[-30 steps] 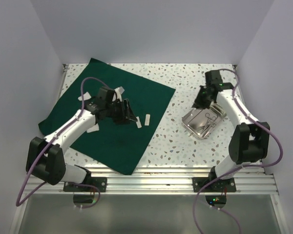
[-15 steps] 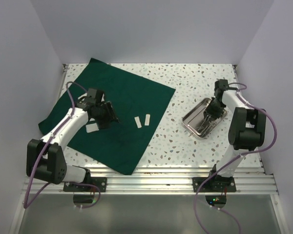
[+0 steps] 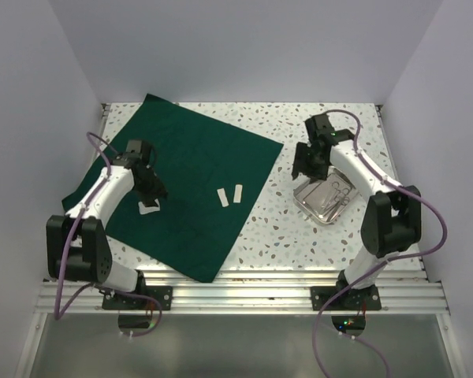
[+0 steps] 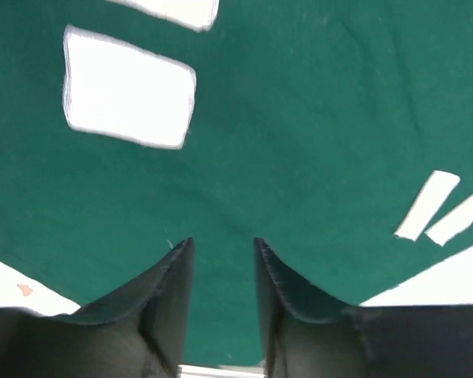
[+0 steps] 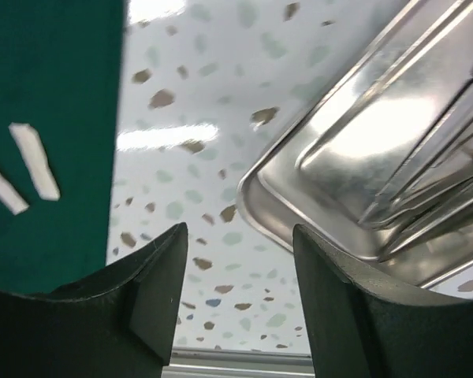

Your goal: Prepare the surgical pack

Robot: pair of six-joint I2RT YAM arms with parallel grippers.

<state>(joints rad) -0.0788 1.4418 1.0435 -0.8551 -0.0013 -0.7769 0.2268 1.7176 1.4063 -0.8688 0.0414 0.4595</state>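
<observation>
Two grippers, and both stand with jaws apart and nothing between them. The left gripper [image 4: 221, 246] hangs low over the dark green cloth [image 3: 197, 177], near the cloth's left edge. A white patch [image 4: 128, 98] lies just ahead of its fingers, and the white strips [image 3: 222, 198] lie farther off toward the cloth's right side.

The cloth is spread flat over the left half of the worktop [image 3: 315, 118]. It looks soft, light and limp. I would take it by a corner or an edge, since a pinch in the middle would likely bunch it and slide the strips about.

The right gripper [image 5: 236, 236] hovers over bare worktop just beside a corner of the steel tray [image 5: 299, 189], which sits on the worktop's right half, apart from the cloth. Inside lie steel instruments [image 3: 337, 191]. The tray looks stiff and slick, so its rim seems the only sure hold.
</observation>
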